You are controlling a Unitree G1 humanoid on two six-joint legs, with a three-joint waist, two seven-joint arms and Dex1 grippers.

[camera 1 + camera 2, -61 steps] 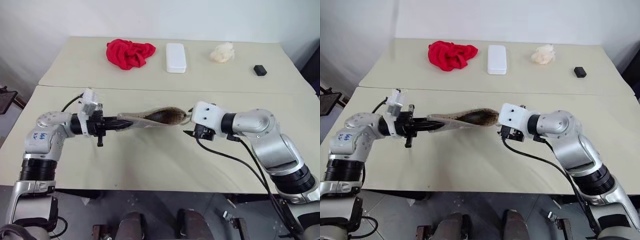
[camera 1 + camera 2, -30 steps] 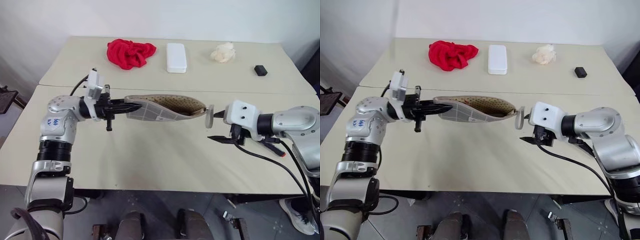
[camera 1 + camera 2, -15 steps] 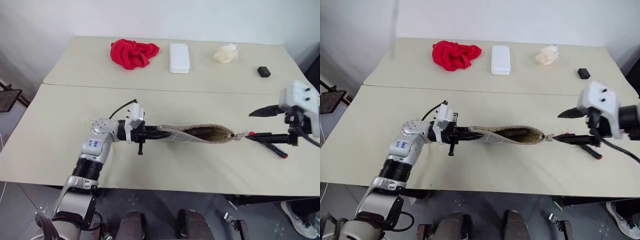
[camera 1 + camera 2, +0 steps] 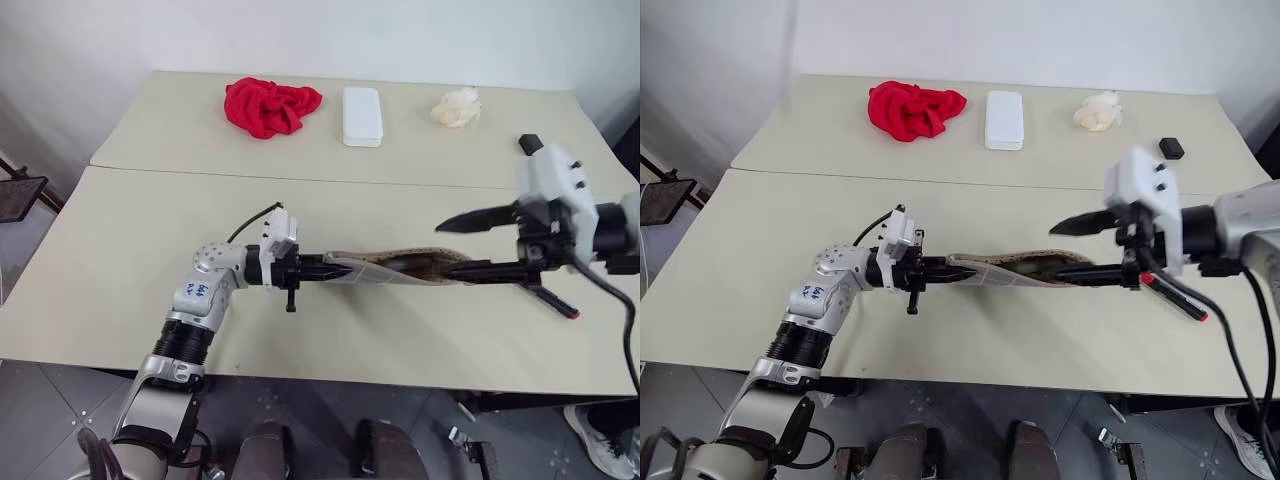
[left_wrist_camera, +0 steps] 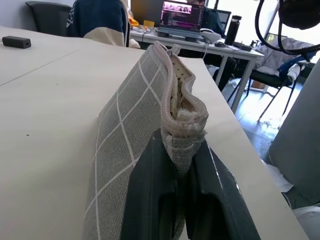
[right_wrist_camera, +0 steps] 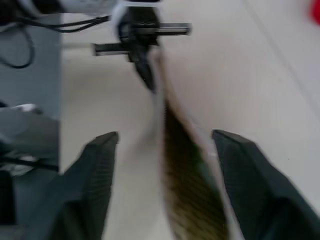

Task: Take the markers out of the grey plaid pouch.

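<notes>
The grey plaid pouch (image 4: 385, 270), a flat fabric zip pouch with white grid lines and a brown dotted lining, hangs just over the front beige table (image 4: 120, 250), stretched level between my two arms with its zip mouth gaping upward. My left gripper (image 5: 182, 200) is clenched on the pouch's near corner; the left wrist view shows both black fingers pinching the seam. My right gripper (image 4: 1075, 248) has its jaws apart, one finger above the pouch's far end and the other low alongside it, and I cannot tell whether either touches the fabric. A red-tipped rod (image 4: 1175, 297) lies on the table beneath the right hand; I can't say it is a marker. I judge the step in hand to be reaching into the opened mouth. Something greenish shows inside in the right wrist view, too blurred to name. Next, I would hold the left grip steady, steer the right fingers into the opening and close on one marker without dragging the pouch. At the back sit a crumpled red cloth (image 4: 272, 105) and a white hard case (image 4: 362, 101). The only writing is a blue scrawl on the left arm, which I cannot read.
</notes>
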